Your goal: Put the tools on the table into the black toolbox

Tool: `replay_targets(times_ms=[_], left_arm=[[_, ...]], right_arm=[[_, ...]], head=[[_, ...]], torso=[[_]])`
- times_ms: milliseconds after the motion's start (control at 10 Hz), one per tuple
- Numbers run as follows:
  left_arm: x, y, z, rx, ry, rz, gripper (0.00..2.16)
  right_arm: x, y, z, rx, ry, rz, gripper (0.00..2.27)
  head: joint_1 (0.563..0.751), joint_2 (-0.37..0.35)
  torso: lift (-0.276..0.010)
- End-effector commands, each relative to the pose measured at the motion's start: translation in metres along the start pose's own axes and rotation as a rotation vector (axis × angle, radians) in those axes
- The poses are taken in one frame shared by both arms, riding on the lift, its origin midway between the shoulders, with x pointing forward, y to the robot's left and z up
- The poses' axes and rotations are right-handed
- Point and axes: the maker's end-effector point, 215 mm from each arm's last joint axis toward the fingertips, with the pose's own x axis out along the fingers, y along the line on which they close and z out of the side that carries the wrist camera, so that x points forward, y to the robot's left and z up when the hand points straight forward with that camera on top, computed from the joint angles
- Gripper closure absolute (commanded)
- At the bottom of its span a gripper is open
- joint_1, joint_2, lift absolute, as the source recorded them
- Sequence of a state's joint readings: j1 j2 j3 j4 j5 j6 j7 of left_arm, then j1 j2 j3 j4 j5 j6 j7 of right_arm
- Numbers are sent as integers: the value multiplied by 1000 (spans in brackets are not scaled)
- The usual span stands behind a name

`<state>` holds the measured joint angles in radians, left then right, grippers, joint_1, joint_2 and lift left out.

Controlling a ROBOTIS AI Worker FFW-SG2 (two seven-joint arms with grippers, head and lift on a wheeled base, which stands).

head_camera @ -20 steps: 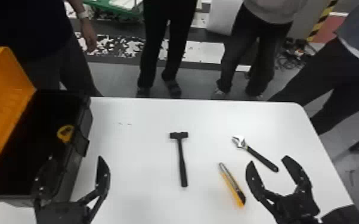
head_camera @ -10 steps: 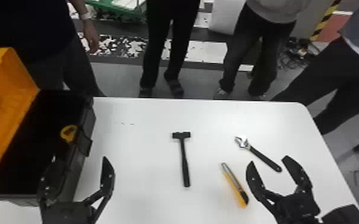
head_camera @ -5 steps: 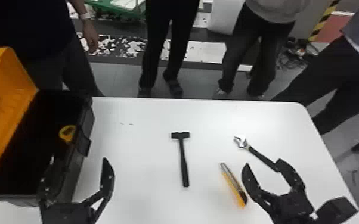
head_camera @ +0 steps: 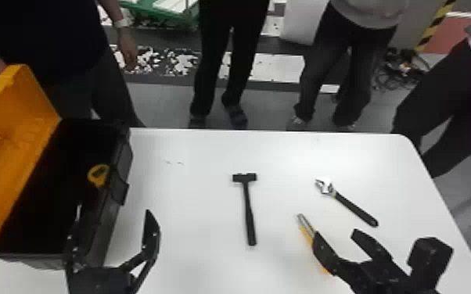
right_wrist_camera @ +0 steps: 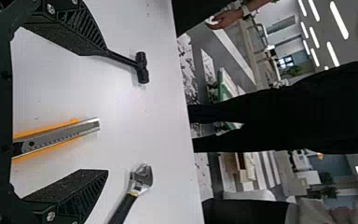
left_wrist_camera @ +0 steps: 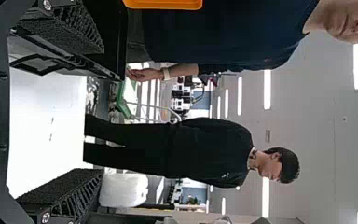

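Grey floor with worn white striping (head_camera: 279, 66) lies beyond a white tabletop (head_camera: 199, 195). On the tabletop's left side stands the black toolbox (head_camera: 110, 230), its orange lid (head_camera: 15, 125) raised; a yellow item (head_camera: 98, 175) (probably a tape measure) is already inside. Three pieces remain to be stowed: a hammer (head_camera: 248, 207) near the middle, an adjustable wrench (head_camera: 354, 208) to its right, and a utility knife (head_camera: 306, 227) nearer to me. The step in hand, as I judge it, is the approach to the utility knife. My right tool (head_camera: 335, 233) has its fingers spread, with nothing between them gripped; in the right wrist view the knife lies framed by the two. My left tool (head_camera: 113, 210), likewise parted and empty, is at the toolbox's near end. The next move calls for lining up my right fingers across the knife's body, lowering to the tabletop and closing, then a lift toward the toolbox. So slim and flat a piece (I expect) could slip or turn if pinched too high or off centre.
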<state>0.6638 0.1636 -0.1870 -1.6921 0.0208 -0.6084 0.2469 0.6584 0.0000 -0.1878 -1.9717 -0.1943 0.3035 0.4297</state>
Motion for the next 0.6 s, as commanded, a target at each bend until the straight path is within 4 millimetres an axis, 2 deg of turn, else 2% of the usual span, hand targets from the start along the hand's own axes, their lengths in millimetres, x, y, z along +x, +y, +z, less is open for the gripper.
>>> replay_targets(times_ms=[0, 100, 300, 500], left_arm=[[0, -1, 1, -1, -3, 0, 87], [0, -2, 0, 0, 0, -1, 87], [1, -6, -2, -1, 4, -8, 87], [2, -8, -1, 3, 5, -17, 90]], right_arm=[[4, 0, -18, 16, 94, -6, 103], [5, 1, -34, 29, 163, -12, 103], [5, 1, -52, 57, 267, -25, 103], [5, 1, -52, 86, 355, -41, 100]], head=[[695, -45], [695, -44], [695, -37], [695, -39]], torso=[[-39], [-39], [-39], [-39]])
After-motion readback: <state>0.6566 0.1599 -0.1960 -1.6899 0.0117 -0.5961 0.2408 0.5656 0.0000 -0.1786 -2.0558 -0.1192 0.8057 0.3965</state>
